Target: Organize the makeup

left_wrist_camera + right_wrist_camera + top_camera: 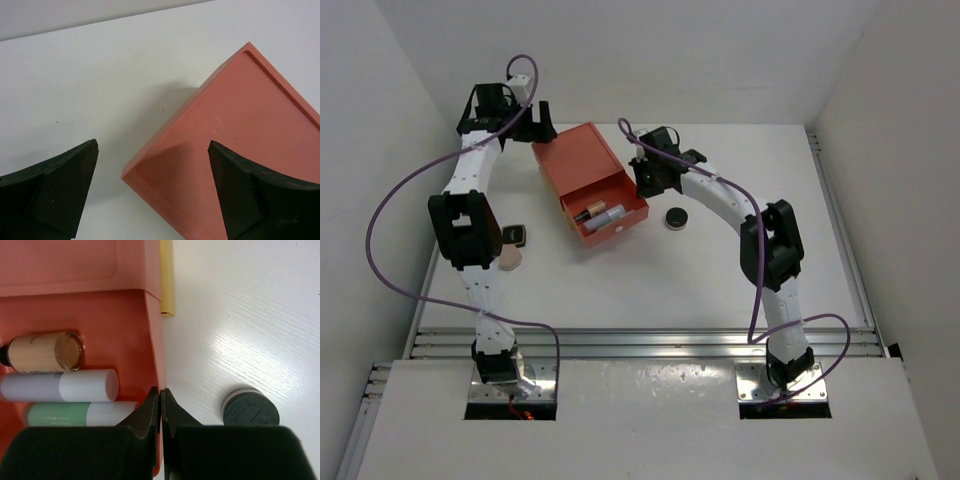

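The coral-red drawer box (582, 155) lies at the back with its drawer (620, 222) pulled open. In the drawer lie a brownish tube (42, 352), a white tube (60, 386) and a pale-green tube (75, 413). A black round compact (675, 218) sits on the table right of the drawer, also in the right wrist view (250, 410). A dark square case (520, 236) and a peach puff (510, 258) lie by the left arm. My right gripper (161, 390) is shut, tips at the drawer's right wall. My left gripper (152, 145) is open astride the box's (240, 125) back corner.
A yellow strip (167, 277) shows along the box's side beside the drawer. The white table (720, 280) is walled at the back and both sides. The left arm's links (465, 225) stand next to the square case and the puff.
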Controlling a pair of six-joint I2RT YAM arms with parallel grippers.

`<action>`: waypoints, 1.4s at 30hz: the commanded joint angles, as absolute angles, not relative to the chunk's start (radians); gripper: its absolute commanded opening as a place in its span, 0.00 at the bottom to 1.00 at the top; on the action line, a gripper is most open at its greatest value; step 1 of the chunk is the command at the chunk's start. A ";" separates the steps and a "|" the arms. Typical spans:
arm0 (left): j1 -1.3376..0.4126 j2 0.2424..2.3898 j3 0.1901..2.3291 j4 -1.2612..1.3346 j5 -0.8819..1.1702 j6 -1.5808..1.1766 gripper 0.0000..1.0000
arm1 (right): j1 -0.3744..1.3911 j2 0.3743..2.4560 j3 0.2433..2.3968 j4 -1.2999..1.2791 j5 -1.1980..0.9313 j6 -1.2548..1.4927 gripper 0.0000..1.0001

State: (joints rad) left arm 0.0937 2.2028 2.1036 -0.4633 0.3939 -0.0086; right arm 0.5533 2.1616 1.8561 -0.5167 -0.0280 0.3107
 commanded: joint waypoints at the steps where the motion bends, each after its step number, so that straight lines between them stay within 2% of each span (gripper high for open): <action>1: 0.086 2.154 2.120 -0.469 0.391 0.046 0.98 | 0.560 2.149 1.914 -0.413 -0.044 0.344 0.00; 7: 0.011 2.080 2.020 -0.469 0.410 0.158 0.98 | 0.558 2.149 1.913 -0.419 -0.044 0.337 0.00; 10: -0.008 2.071 1.988 -0.469 0.430 0.158 0.84 | 0.560 2.151 1.910 -0.419 -0.044 0.336 0.00; 11: -0.008 2.071 1.988 -0.469 0.430 0.149 0.72 | 0.557 2.149 1.910 -0.419 -0.044 0.337 0.00; 14: -0.008 2.095 1.960 -0.469 0.419 0.121 0.54 | 0.560 2.148 1.904 -0.417 -0.046 0.334 0.00; 19: -0.008 2.120 1.896 -0.489 0.391 0.098 0.47 | 0.558 2.146 1.891 -0.413 -0.054 0.345 0.00; 26: -0.008 2.120 1.845 -0.499 0.357 0.098 0.47 | 0.554 2.183 1.931 -0.400 -0.067 0.348 0.01; 30: -0.008 2.120 1.845 -0.499 0.348 0.098 0.47 | 0.557 2.217 1.985 -0.405 -0.094 0.357 0.17; 31: -0.008 2.120 1.845 -0.499 0.348 0.098 0.47 | 0.555 2.217 1.983 -0.400 -0.094 0.354 0.26; 34: -0.008 2.120 1.836 -0.499 0.348 0.107 0.47 | 0.549 2.188 1.974 -0.402 -0.094 0.324 0.38; 35: -0.008 2.120 1.836 -0.499 0.348 0.107 0.47 | 0.549 2.165 1.965 -0.400 -0.089 0.321 0.50; 36: -0.008 2.120 1.836 -0.499 0.348 0.107 0.47 | 0.549 2.155 1.954 -0.400 -0.086 0.311 0.54; 39: -0.008 2.129 1.836 -0.499 0.348 0.107 0.46 | 0.545 2.103 1.942 -0.400 -0.063 0.281 0.62; 42: -0.008 2.129 1.836 -0.508 0.339 0.107 0.46 | 0.534 2.050 1.925 -0.391 -0.046 0.249 0.64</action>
State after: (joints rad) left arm -0.0013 2.1052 1.8809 -0.3775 0.3672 0.1192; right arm 0.5480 2.1807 1.9224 -0.4469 -0.0681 0.2905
